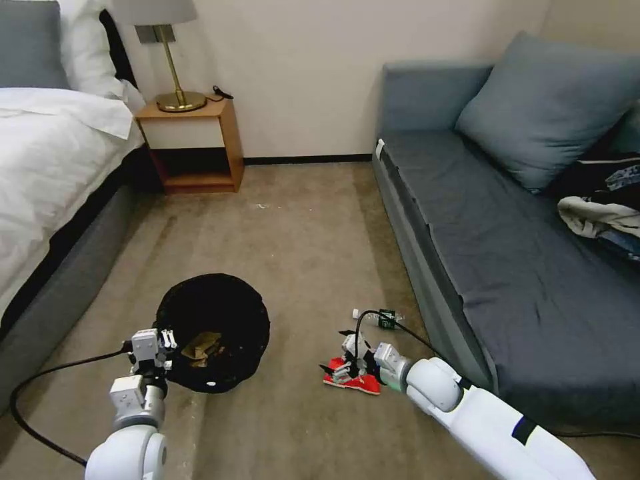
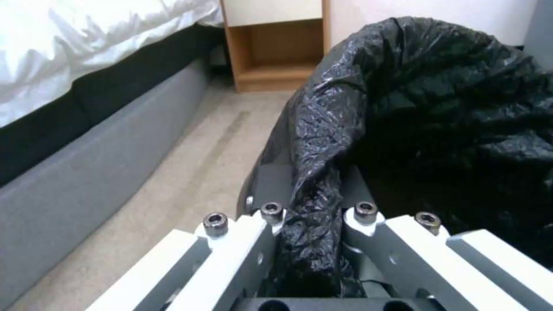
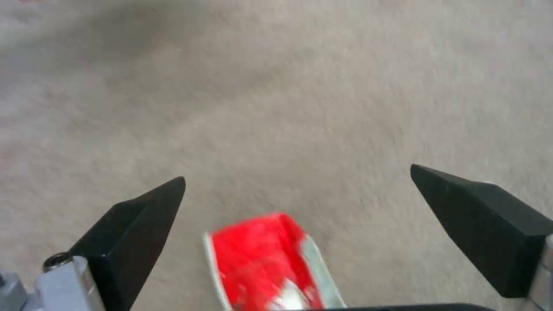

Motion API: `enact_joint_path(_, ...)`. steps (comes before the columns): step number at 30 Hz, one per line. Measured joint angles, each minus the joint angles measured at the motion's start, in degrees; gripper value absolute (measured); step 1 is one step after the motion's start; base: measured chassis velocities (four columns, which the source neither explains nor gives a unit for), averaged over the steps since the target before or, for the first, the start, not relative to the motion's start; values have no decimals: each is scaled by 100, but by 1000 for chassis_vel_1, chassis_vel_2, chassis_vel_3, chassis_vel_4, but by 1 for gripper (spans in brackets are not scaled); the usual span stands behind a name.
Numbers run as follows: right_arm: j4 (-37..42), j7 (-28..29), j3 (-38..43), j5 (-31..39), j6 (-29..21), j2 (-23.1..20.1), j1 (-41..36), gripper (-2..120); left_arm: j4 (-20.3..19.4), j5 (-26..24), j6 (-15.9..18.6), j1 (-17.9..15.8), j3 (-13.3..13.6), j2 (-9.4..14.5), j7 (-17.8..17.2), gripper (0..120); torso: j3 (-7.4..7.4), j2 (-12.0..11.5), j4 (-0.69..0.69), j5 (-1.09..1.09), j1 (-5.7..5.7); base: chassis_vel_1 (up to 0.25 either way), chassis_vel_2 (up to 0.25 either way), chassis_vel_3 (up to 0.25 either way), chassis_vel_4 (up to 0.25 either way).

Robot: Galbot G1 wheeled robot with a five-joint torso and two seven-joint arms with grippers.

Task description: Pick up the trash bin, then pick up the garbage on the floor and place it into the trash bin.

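The trash bin (image 1: 230,303), lined with a crinkly black bag (image 2: 438,99), is just above the carpet at lower left. My left gripper (image 1: 165,339) (image 2: 314,183) is shut on its left rim, pinching the bag. A tan and yellow piece of garbage (image 1: 203,347) lies inside the bin. A red snack packet (image 1: 357,383) (image 3: 262,259) lies flat on the floor. My right gripper (image 1: 343,365) (image 3: 297,175) hangs low over it, open, its black fingers (image 3: 138,224) on either side of the packet's end. A small clear bottle (image 1: 385,319) lies just beyond, near the sofa base.
A grey sofa (image 1: 507,267) with a cushion and a clothes heap (image 1: 603,213) runs along the right. The bed (image 1: 53,173) borders the left, with a wooden nightstand (image 1: 193,143) and a lamp at the back. Open carpet (image 1: 300,233) lies between them.
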Motion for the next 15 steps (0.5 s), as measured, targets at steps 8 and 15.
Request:
enact_joint_path(8, -926, -389, 71, -433, 135, 243, 182, 100, -49, -59, -21, 51, -15, -2, -25, 7, 0, 0, 0, 0, 0, 0, 0, 0, 0)
enact_joint_path(15, -1476, -577, 238, -823, 314, 343, 188, 82, -47, -106, 6, -2, -25, 23, -34, 7, 0, 0, 0, -1, 0, 0, 0, 0, 0)
